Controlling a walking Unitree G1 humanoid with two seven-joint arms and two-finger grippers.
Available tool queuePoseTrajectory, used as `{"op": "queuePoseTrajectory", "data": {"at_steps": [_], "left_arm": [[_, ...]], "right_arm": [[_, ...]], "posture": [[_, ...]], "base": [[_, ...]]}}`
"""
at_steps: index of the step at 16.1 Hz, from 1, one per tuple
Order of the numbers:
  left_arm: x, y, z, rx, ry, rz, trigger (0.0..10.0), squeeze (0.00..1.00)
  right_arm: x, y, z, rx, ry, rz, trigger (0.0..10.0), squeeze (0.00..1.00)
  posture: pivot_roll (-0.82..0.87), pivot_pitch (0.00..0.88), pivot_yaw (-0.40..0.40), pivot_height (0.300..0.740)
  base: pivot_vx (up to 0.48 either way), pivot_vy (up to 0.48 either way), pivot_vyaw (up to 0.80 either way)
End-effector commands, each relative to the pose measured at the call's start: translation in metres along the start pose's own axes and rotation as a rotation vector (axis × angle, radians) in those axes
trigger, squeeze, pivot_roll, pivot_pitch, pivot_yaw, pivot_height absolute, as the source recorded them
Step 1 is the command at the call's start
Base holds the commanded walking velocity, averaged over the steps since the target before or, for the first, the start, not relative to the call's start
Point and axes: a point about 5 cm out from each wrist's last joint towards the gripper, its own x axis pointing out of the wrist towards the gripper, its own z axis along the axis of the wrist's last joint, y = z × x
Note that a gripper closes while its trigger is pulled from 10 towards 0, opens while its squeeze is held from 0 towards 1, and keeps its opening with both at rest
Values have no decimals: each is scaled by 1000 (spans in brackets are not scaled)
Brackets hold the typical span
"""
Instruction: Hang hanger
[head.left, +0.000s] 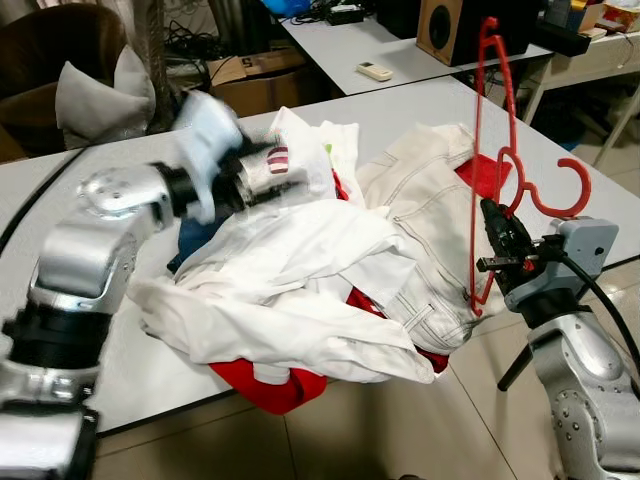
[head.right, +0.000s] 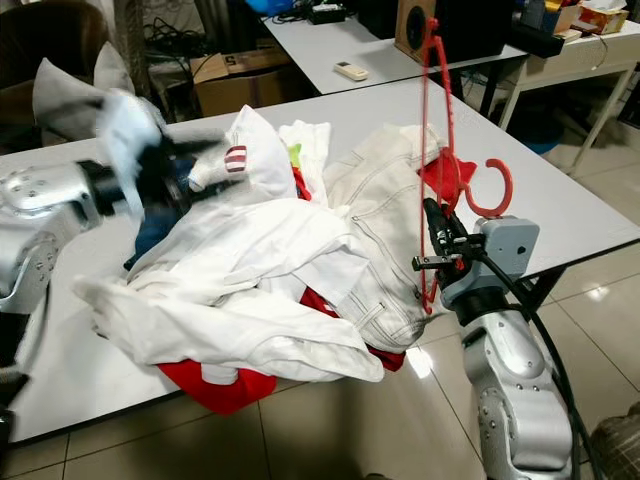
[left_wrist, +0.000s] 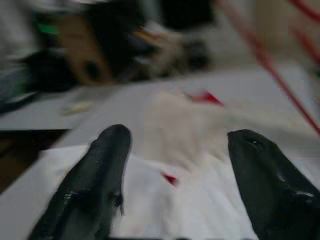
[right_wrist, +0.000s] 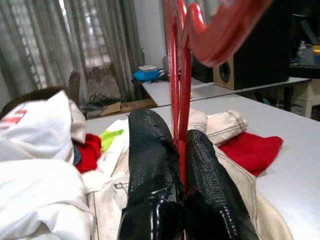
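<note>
A red plastic hanger (head.left: 497, 120) stands upright at the table's right edge, hook end midway up and to the right. My right gripper (head.left: 497, 235) is shut on its thin bar, seen close in the right wrist view (right_wrist: 175, 131). A pile of clothes (head.left: 300, 270) covers the middle of the grey table (head.left: 560, 140): white garments, cream jeans (head.left: 425, 220) and red cloth (head.left: 270, 385). My left gripper (head.left: 285, 170) is blurred above the pile's far left part. Its fingers (left_wrist: 100, 170) stand apart over white cloth with nothing between them.
A second table at the back carries a remote (head.left: 375, 71) and a speaker (head.left: 450, 30). A cardboard box (head.left: 255, 75) and a chair with a grey cushion (head.left: 90, 95) stand behind the near table. Tiled floor (head.left: 400, 430) lies in front.
</note>
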Motion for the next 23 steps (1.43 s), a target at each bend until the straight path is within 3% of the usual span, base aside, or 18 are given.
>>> {"op": "queuePoseTrajectory", "data": {"at_steps": [1,3,5,9,15,18,23], "left_arm": [[-16,11,-12,-69,6,179,10000,0],[-34,8,-29,-86,30,281,10000,0],[-42,4,-34,-103,42,320,10000,0],[-61,-25,-56,-106,102,381,10000,0],[-42,-44,-56,-78,82,406,10000,0],[-33,-51,-61,-79,91,411,10000,0],[-22,-64,-64,-90,86,380,10000,0]], "right_arm": [[-3,8,-2,43,22,19,10000,0],[-7,17,-3,71,50,55,10000,0],[-9,22,-5,81,68,73,10000,0],[-16,20,-5,69,56,31,10000,0],[-14,12,14,-48,48,44,10000,0],[-17,4,14,-186,158,14,10000,0],[-28,-8,21,-210,176,-35,10000,0]], "posture": [[-149,0,88,740],[-144,0,79,740],[-145,0,78,740],[-141,0,69,740],[-157,0,60,740],[-178,0,59,740],[-206,0,46,740]], "base": [[0,0,0],[0,0,0],[0,0,0],[0,460,-230],[0,157,-80],[0,0,0],[0,0,0]]}}
